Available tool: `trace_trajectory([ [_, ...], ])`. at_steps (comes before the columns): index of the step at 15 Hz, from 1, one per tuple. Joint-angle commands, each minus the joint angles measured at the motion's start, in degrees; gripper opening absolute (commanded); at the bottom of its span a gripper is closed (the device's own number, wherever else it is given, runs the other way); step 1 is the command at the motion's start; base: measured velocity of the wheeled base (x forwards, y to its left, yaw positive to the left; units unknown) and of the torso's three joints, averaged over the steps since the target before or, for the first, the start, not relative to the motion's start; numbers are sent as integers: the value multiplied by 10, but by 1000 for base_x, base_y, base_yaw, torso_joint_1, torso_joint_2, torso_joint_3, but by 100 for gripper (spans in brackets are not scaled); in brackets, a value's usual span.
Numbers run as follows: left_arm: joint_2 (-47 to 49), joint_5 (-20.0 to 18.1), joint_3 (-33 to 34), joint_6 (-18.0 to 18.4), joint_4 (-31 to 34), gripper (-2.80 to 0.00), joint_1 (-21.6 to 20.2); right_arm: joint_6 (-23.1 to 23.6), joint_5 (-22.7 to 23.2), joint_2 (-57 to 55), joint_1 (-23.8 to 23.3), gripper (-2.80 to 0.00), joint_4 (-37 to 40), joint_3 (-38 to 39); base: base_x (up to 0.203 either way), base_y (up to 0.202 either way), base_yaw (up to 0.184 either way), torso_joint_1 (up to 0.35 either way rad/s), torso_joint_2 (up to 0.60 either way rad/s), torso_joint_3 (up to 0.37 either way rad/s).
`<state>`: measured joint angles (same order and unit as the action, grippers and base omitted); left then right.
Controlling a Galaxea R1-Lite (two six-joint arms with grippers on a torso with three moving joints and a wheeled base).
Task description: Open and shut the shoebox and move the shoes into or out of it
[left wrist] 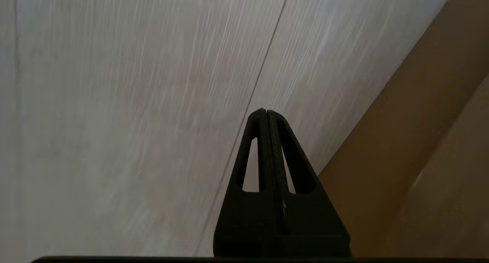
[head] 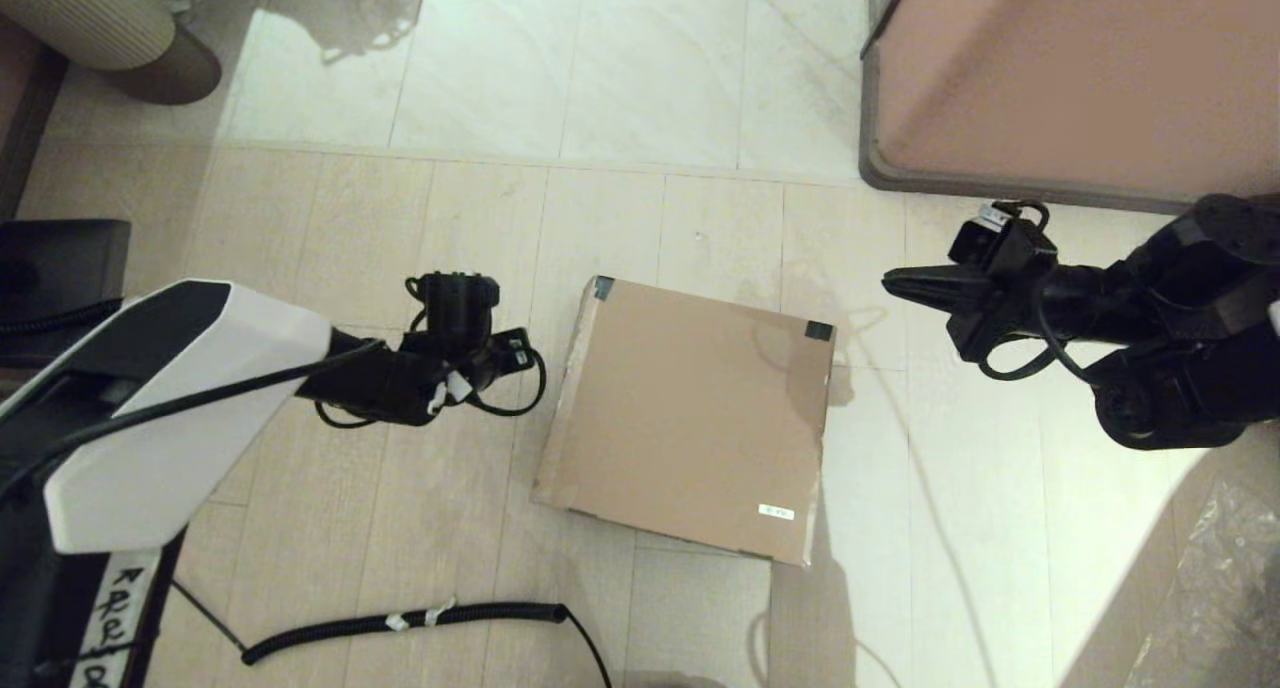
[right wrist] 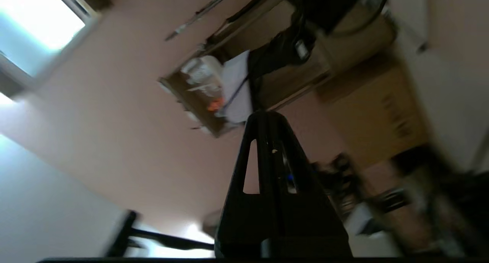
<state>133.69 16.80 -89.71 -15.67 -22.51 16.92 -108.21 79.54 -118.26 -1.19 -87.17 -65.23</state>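
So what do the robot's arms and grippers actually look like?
The left arm has a white shell with black trim; the right arm shows mostly black, with a bit of white shell at the picture's edge. Both end in black, tapered grippers, left and right, with slotted fingers and looping black cables.

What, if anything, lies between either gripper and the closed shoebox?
Nothing visible. The shoebox lies shut on the floor. The left gripper points down beside its left edge and the right gripper hovers off its right side; only bare floor lies between. No shoes show.
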Motion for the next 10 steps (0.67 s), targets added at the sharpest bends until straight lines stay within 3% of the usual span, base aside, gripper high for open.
trace_trajectory([
  [1,-6,20,28,12,0,-280,10,193,-5,-44,-8,-280,-5,-1,0,0,0,0,0,0],
  [2,-4,27,30,25,0,-280,11,243,-10,-57,-18,-280,-5,2,0,0,0,0,0,0],
  [3,-2,33,38,43,0,-280,11,264,-17,-68,-36,-280,-5,13,0,0,0,0,0,0],
  [5,-2,35,59,76,-2,-280,19,316,-73,-86,-54,-280,-5,30,0,0,0,0,0,0],
  [8,6,43,59,89,-2,-280,29,368,-243,-91,-61,-280,-5,81,0,0,0,0,0,0],
  [10,15,61,59,90,-1,-280,32,489,-362,-75,-55,-280,41,138,0,0,0,0,0,0],
])
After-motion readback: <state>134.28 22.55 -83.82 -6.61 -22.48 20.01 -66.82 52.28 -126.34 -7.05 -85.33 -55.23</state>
